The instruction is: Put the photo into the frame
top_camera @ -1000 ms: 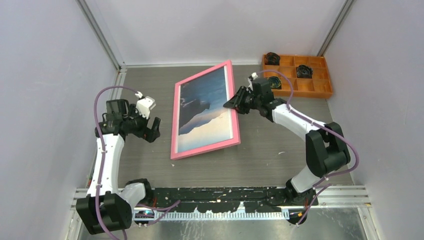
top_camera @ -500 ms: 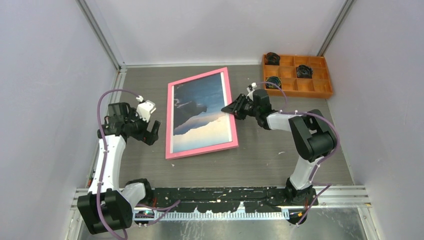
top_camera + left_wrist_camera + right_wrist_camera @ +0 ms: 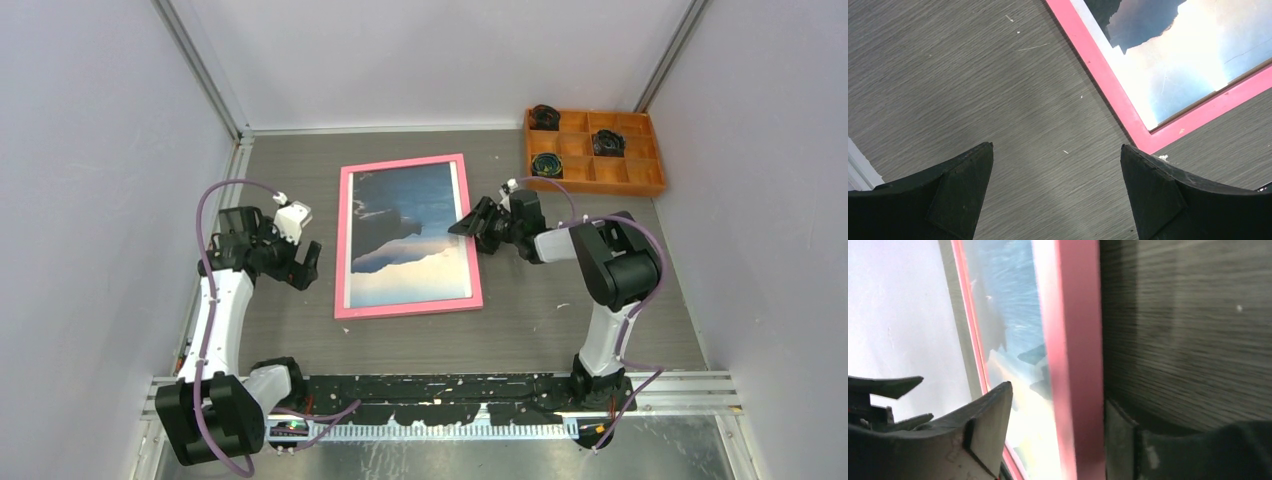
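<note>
The frame (image 3: 342, 240) lies flat on the table, pink front up, with the photo (image 3: 408, 235) of blue sea and dark mountains inside it. My right gripper (image 3: 468, 224) is at the middle of the frame's right rail. In the right wrist view its jaws stand apart astride that rail (image 3: 1075, 365): one finger is low by the rail's outer edge, the other is clear above the photo (image 3: 1013, 305). My left gripper (image 3: 310, 262) is open and empty over bare table left of the frame. The left wrist view shows the frame's corner (image 3: 1108, 85) beyond it.
An orange compartment tray (image 3: 640, 165) with black coiled items stands at the back right. Grey walls close in on the left, back and right. The arm bases and a black rail run along the near edge.
The frame was tilted up on its left edge in my right gripper; it has come down flat and shifted slightly left. My right arm has folded lower. My left arm has barely moved.
</note>
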Robot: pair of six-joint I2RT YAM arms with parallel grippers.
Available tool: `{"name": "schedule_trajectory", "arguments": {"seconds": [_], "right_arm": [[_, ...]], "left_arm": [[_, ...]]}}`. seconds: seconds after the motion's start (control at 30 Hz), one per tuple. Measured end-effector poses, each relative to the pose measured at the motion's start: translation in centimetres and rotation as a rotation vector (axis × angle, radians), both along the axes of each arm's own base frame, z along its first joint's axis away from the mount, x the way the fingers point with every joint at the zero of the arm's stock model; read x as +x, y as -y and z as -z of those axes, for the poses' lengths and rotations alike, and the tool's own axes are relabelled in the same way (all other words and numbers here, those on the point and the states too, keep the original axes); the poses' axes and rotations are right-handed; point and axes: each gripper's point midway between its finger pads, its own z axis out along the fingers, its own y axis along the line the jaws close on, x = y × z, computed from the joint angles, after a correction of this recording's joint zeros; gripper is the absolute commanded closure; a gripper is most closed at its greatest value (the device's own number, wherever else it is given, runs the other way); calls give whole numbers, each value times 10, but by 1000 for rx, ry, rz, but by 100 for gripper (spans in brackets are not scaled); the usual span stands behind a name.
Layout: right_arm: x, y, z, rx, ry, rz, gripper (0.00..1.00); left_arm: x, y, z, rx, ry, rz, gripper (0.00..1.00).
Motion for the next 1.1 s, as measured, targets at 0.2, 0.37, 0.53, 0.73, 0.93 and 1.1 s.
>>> {"name": "schedule_trajectory", "arguments": {"seconds": [0.2, 0.37, 0.53, 0.73, 0.93, 1.1], "right_arm": [[8, -1, -15, 10, 69, -17, 0], [7, 13, -15, -84, 70, 14, 0], [7, 63, -27, -362, 71, 135, 0], [0, 139, -112, -616, 292, 402, 0], [-25, 228, -130, -905, 521, 720, 0], [-54, 285, -65, -1185, 416, 789, 0]], "left_arm": [[0, 1, 3, -9, -9, -11, 0], [3, 0, 1, -14, 1, -18, 0], [13, 1, -2, -43, 33, -63, 0], [42, -5, 2, -117, 93, -215, 0], [56, -5, 41, -201, 152, -323, 0], [62, 0, 84, -274, 177, -370, 0]]}}
